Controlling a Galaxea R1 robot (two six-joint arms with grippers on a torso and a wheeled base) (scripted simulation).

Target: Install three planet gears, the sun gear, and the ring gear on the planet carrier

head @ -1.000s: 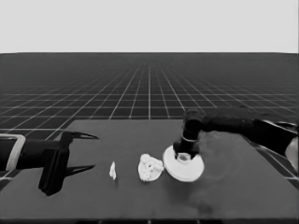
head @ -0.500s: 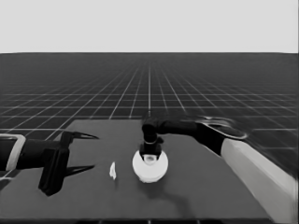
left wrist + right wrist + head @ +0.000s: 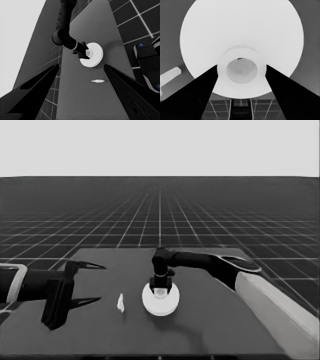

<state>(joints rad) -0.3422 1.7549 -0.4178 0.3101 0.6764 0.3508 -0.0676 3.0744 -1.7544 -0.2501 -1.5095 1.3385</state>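
Left gripper (image 3: pixel 92 282) parked over table's left end, fingers apart, empty. Thin white piece (image 3: pixel 120 302) alone beside it. Centre: right gripper (image 3: pixel 161 289) clamped on raised hub of larger round part (image 3: pixel 160 301), apparently seated over gears; release likely remaining. Right wrist view best shows hub's hollow bore.
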